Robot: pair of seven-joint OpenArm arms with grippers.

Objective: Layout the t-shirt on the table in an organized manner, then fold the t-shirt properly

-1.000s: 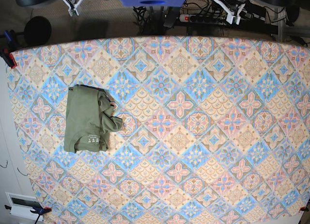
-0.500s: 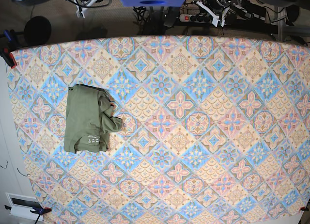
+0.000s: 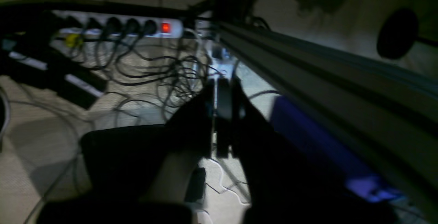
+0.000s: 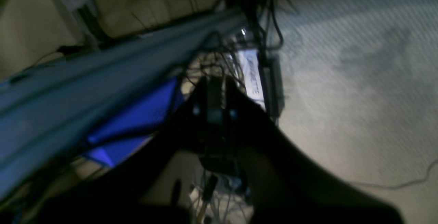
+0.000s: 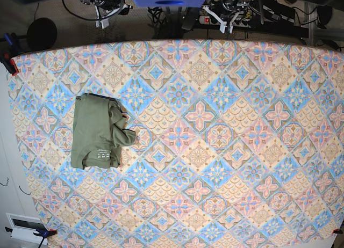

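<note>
My left pincer (image 5: 226,29) and my right pincer (image 5: 102,24) are both closed, and I see nothing in them. Both have moved closer together in the last second, up by the near edge of the table (image 5: 215,205). The t-shirt (image 5: 91,132) has not moved. It lies farther out, on my right side of the table, in a small bundle with one bit sticking out. So I think most folding is done, but that bit may need tidying.
</note>
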